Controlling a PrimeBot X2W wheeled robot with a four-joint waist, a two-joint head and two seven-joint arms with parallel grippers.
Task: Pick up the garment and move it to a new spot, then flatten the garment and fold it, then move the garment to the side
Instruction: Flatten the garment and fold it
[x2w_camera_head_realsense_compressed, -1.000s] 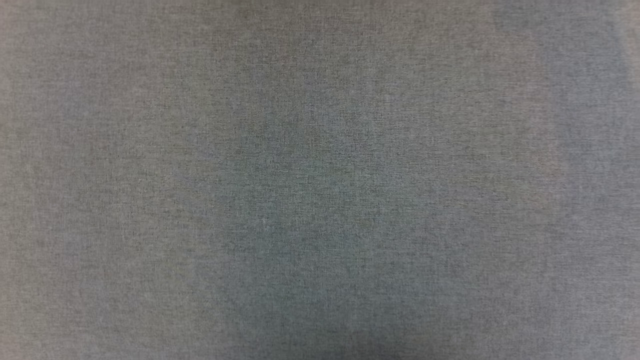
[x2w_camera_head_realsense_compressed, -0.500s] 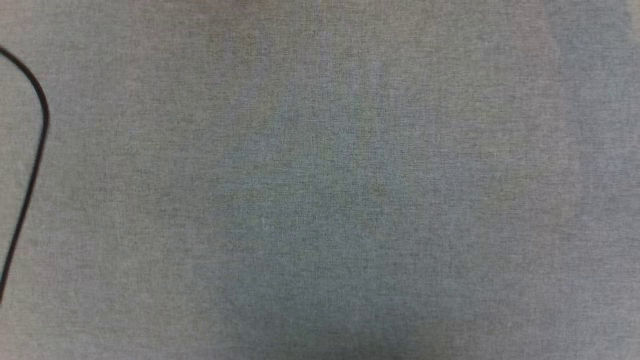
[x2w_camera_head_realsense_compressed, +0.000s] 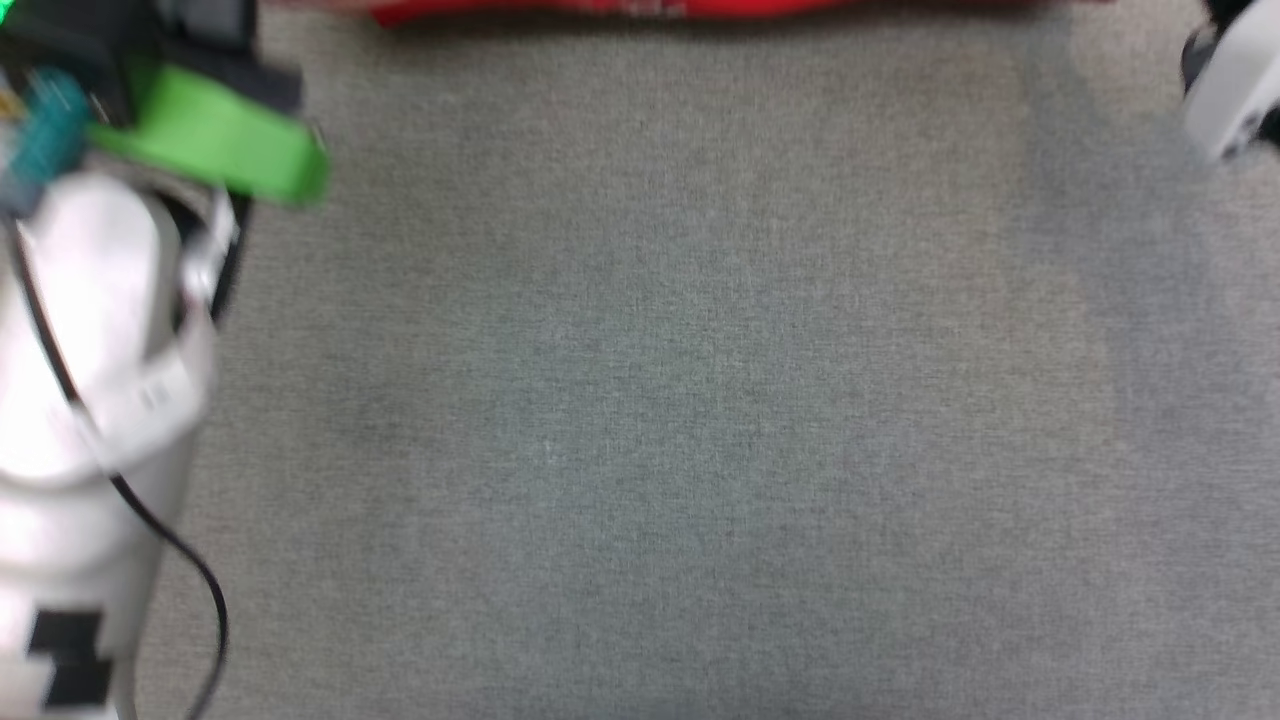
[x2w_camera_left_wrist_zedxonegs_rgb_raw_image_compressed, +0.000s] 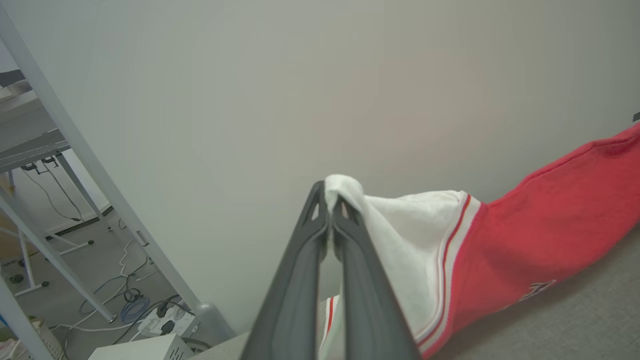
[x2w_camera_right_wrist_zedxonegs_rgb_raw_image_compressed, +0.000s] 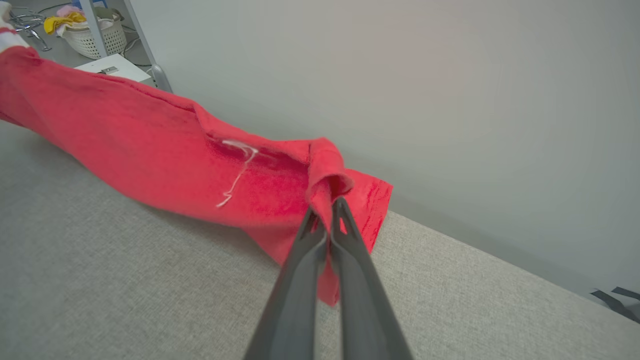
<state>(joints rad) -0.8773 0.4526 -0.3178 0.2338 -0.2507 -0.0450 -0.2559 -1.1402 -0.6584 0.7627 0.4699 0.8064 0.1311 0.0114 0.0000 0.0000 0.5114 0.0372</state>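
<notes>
Clamping a white sleeve (x2w_camera_left_wrist_zedxonegs_rgb_raw_image_compressed: 405, 235) of the red jersey T-shirt (x2w_camera_left_wrist_zedxonegs_rgb_raw_image_compressed: 540, 225) in my left gripper (x2w_camera_left_wrist_zedxonegs_rgb_raw_image_compressed: 330, 207), I pinched a red corner (x2w_camera_right_wrist_zedxonegs_rgb_raw_image_compressed: 372, 200) in my clenched right gripper (x2w_camera_right_wrist_zedxonegs_rgb_raw_image_compressed: 327, 210). The shirt stretched between them over grey fabric (x2w_camera_right_wrist_zedxonegs_rgb_raw_image_compressed: 125, 290).

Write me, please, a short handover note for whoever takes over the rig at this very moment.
Left gripper: shut on the white sleeve of the shirt.
Right gripper: shut on a bunched red edge of the shirt.
Shirt: held up and stretched between the two grippers over the far side of the grey table. Whether its lower edge touches the table cannot be told.
Done: the shirt is picked up.
Left: lay it down in the new spot, flatten it, fold it, then move it to the side.
</notes>
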